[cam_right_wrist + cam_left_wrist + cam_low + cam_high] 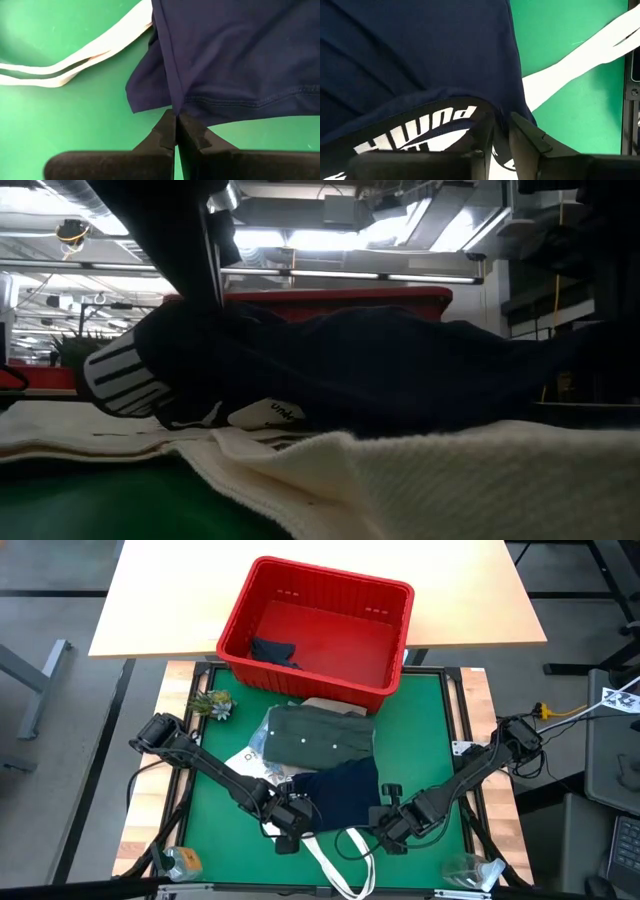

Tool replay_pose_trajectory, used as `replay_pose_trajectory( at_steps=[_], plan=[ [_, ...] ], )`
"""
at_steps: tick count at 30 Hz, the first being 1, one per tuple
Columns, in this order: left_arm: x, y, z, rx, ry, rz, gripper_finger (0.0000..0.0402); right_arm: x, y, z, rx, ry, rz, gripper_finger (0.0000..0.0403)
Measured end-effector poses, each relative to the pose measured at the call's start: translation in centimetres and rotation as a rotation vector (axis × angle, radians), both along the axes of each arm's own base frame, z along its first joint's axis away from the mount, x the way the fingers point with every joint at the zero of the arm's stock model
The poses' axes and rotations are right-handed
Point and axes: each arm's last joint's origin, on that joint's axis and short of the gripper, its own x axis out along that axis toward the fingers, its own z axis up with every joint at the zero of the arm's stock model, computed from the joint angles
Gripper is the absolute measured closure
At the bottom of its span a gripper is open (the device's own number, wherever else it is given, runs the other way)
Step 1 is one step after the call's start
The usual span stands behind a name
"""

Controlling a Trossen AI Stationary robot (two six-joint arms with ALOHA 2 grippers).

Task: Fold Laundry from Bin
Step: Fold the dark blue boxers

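The dark navy shorts (pixel 345 795) with white lettering (pixel 420 132) are spread over the green mat, partly over the white tote bag (pixel 250 765). A dark olive shirt (pixel 320 735) lies just beyond them. The red bin (pixel 315 635) stands at the far side with a dark garment (pixel 272 650) in it. My left gripper (pixel 502 131) is at the shorts' near left corner, its fingers narrowly open. My right gripper (pixel 176 120) is shut at the shorts' near right corner. My left gripper has the shorts' edge beside the lettered waistband (pixel 504 112) in the narrow gap between its fingers, coming from above at a slant. Whether the fingers touch the cloth, I cannot tell. My right gripper pinches the shorts' hem at the side seam (pixel 175 106) between its two fingertips, slanting down from the near side. The cloth is raised off the mat at its near edge.
The tote's straps (pixel 335 865) trail on the mat between the two grippers toward the near edge. A small green plant (pixel 212 703) sits at the mat's far left corner. Clear plastic objects (pixel 470 870) lie at the near corners.
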Motion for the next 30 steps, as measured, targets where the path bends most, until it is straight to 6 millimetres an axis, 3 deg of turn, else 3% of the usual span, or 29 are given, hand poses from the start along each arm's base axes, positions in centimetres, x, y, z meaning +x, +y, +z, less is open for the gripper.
replay_pose_trajectory(
  at_steps=[8, 16, 21, 30],
  plan=[
    [0.0, 0.0, 0.0, 0.0, 0.001, 0.0, 0.0326, 0.0, 0.1, 0.0, 0.024, 0.015, 0.007, 0.0386],
    [0.0, 0.0, 0.0, 0.0, 0.001, 0.0, 0.0325, 0.2, 0.4, -0.1, 0.081, 0.026, 0.022, 0.0284],
    [0.0, 0.0, 0.0, 0.0, 0.0, 0.0, 0.0325, 0.9, 1.1, -0.9, 0.145, 0.022, 0.043, 0.0241],
    [0.0, 0.0, 0.0, -0.003, -0.005, 0.0, 0.0324, 1.4, 1.6, -3.1, 0.097, 0.068, 0.114, 0.0225]
  ],
)
